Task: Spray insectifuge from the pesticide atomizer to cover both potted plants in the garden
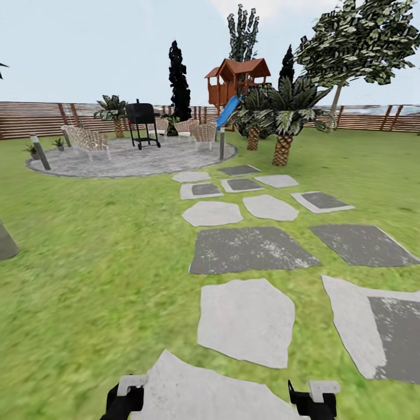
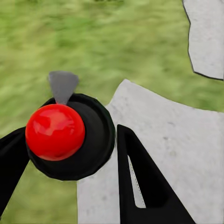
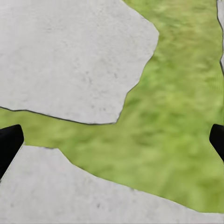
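The pesticide atomizer is in my left gripper. Far off at the left edge of the round stone patio (image 1: 131, 160) stand two small potted plants (image 1: 32, 150) (image 1: 59, 143), too small to show detail. My left gripper (image 1: 125, 398) and right gripper (image 1: 314, 400) hang low at the picture's bottom edge, over a pale stepping slab (image 1: 204, 394). In the left wrist view my left gripper (image 2: 72, 135) is closed around the atomizer, with a red dome on a black disc (image 2: 55, 132) showing between its fingers (image 2: 144, 186). In the right wrist view my right gripper (image 3: 114, 140) is open wide over grass and slabs, holding nothing.
Grey and pale stepping slabs (image 1: 248, 249) lead across the lawn to the patio. A black grill (image 1: 142, 123), wicker chairs (image 1: 87, 140) and bollard lamps (image 1: 41, 153) (image 1: 221, 143) stand there. Palms (image 1: 284, 125), a playhouse (image 1: 236, 81) and the slat fence (image 1: 29, 119) lie beyond.
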Motion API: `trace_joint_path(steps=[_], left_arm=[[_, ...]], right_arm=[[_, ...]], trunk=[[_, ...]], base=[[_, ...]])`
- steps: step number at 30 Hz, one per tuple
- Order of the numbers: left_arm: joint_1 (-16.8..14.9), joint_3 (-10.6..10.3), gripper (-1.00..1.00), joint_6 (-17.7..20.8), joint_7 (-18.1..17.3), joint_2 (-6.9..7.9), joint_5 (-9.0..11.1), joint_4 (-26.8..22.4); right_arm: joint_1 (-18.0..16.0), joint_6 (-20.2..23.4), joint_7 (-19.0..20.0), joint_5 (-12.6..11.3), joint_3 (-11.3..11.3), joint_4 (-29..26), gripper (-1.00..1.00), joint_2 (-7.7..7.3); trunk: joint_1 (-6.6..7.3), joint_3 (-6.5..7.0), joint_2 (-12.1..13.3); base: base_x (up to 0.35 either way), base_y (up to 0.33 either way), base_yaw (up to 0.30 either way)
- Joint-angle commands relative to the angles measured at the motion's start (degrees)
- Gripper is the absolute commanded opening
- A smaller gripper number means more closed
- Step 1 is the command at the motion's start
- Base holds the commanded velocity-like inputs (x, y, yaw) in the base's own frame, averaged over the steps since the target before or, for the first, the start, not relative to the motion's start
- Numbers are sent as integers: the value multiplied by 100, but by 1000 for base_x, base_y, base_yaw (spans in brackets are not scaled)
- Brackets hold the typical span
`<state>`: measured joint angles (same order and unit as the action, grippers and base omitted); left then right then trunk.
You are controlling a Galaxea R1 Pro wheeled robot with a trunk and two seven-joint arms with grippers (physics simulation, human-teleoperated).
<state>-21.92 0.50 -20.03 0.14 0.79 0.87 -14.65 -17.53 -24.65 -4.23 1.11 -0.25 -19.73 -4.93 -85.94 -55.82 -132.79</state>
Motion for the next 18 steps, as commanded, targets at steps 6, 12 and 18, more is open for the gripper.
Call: trace_joint_path(steps=[6, 12, 18], left_arm=[[-5, 3, -100, -19, 3, 0, 2, 4], [-5, 3, -100, -19, 3, 0, 2, 6], [-5, 3, -100, -19, 3, 0, 2, 3]], right_arm=[[-4, -17, -16, 12, -1, 4, 100, 0], [-4, -15, -16, 12, -1, 4, 100, 0], [-1, -16, -16, 12, -1, 4, 100, 0]], trunk=[[-2, -5, -2], [-2, -5, -2], [-2, -5, -2]], base=[[339, 0, 0], [339, 0, 0], [339, 0, 0]])
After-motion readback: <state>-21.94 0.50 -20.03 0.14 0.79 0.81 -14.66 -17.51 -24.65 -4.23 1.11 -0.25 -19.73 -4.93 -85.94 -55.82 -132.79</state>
